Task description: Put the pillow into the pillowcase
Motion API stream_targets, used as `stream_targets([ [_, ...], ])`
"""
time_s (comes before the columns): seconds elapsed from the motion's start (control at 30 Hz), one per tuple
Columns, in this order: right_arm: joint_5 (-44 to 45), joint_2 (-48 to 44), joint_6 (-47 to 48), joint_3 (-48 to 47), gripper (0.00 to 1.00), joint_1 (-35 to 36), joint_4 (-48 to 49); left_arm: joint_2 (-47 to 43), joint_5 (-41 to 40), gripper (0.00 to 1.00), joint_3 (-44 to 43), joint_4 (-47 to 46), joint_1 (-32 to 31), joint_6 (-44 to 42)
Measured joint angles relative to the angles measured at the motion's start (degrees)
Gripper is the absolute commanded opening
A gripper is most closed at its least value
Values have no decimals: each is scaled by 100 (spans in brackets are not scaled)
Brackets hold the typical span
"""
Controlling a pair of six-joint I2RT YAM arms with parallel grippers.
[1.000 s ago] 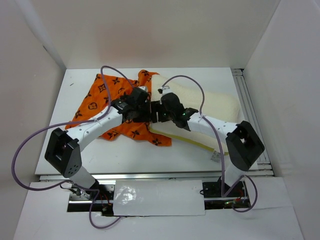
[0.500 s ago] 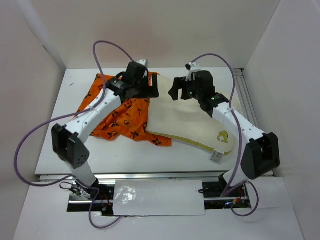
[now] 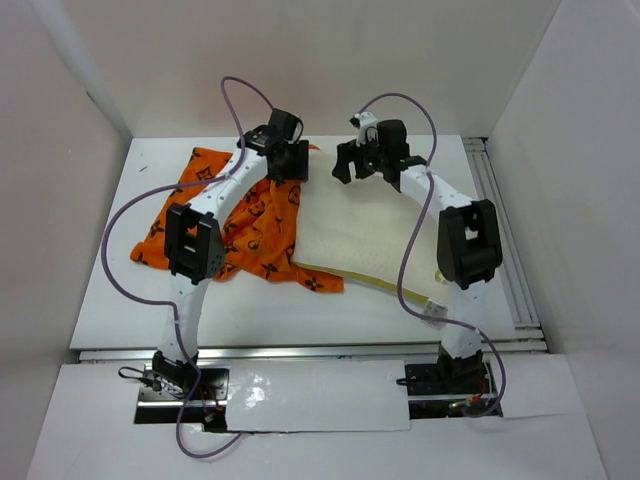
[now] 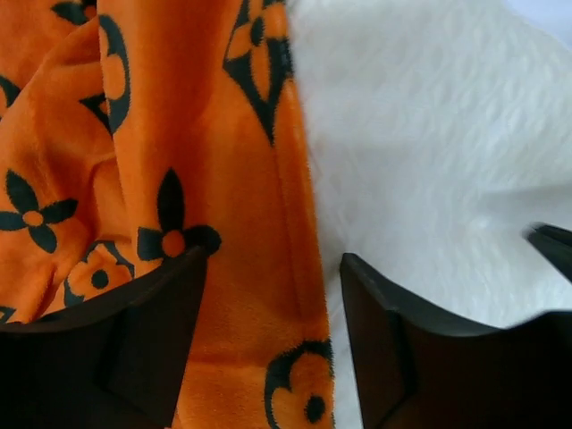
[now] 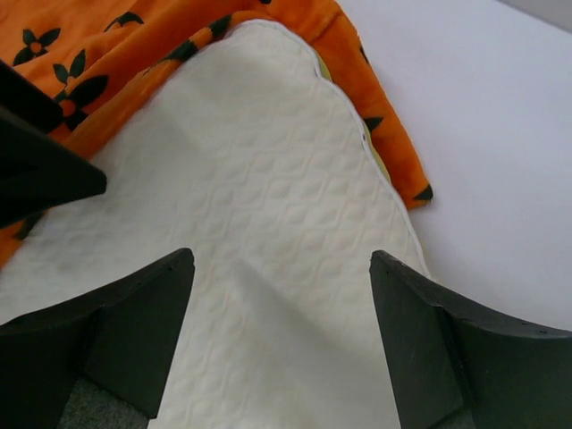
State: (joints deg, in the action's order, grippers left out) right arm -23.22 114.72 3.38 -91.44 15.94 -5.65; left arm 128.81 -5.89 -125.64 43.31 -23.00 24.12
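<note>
**Left claw spread over the pillow–pillowcase seam, right over the pillow**

Pillow lies flat on the table, centre to right edge, mostly uncovered. Pillowcase is crumpled against its left side, toward the far-left corner. An orange strip shows past the pillow's far corner. Left gripper: fingers spread, straddling the pillowcase hem where it meets the pillow, pinching nothing. Right gripper: fingers spread above the pillow's far corner, nothing held.

the pillowcase lay left of centre on the table, with the pillow touching it on the right. the pillow's upper-left corner rested on the pillowcase's edge.
</note>
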Motion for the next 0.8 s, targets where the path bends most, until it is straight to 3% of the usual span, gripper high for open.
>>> stream_targets([
  [0.23, -203, 555, 518, -505, 86, 101, 15, -11, 50, 37, 2, -168, 15, -42],
  [0.47, -494, 1005, 632, -772, 85, 162, 136, -11, 249, 38, 17, -295, 90, -155],
  [0.53, -514, 1082, 638, -772, 76, 184, 214, -9, 264, 38, 17, -308, 96, -155],
  [0.57, -522, 1119, 656, -776, 65, 201, 247, -7, 267, 28, 17, -315, 96, -155],
  [0.6, -529, 1150, 693, -789, 38, 214, 271, 0, 278, 18, 17, -332, 96, -149],
  [0.63, -538, 1191, 726, -802, 25, 236, 317, 7, 297, 3, 17, -352, 96, -149],
  [0.7, -568, 1222, 717, -815, 0, 267, 334, 37, 345, 0, 17, -396, 96, -166],
  [0.8, -564, 1193, 717, -750, 0, 299, 439, 98, 389, 0, 20, -470, 96, -179],
])
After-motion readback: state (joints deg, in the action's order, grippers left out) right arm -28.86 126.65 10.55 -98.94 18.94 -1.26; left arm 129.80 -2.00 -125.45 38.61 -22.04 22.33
